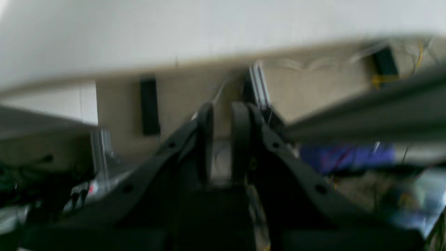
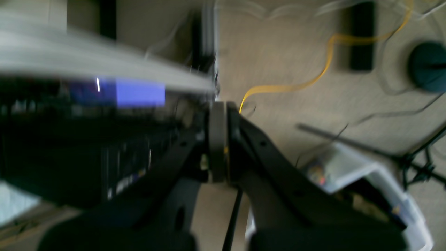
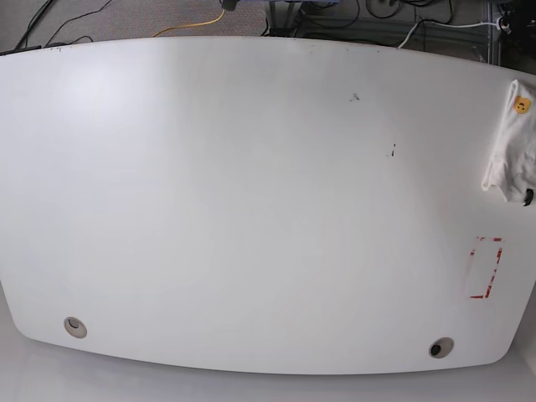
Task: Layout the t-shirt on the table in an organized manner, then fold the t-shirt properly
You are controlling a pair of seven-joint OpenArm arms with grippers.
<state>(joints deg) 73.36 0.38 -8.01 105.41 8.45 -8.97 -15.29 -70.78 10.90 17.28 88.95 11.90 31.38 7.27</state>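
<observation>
The t-shirt (image 3: 509,146) lies bunched at the table's far right edge in the base view, white with a small yellow-orange print spot, partly cut off by the frame. The white table (image 3: 251,209) fills that view, and neither arm shows there. In the blurred left wrist view my left gripper (image 1: 223,111) has a narrow gap between its black fingers and nothing in it, pointing past the table's edge (image 1: 174,64) toward the floor. My right gripper (image 2: 219,108) is shut with its pads together and empty, over the floor.
A red tape rectangle (image 3: 486,268) marks the table's right side, and two grommet holes (image 3: 75,327) (image 3: 440,347) sit near the front edge. Below the right wrist lie a yellow cable (image 2: 313,76), a white plastic bin (image 2: 383,181) and tripod legs (image 2: 418,164).
</observation>
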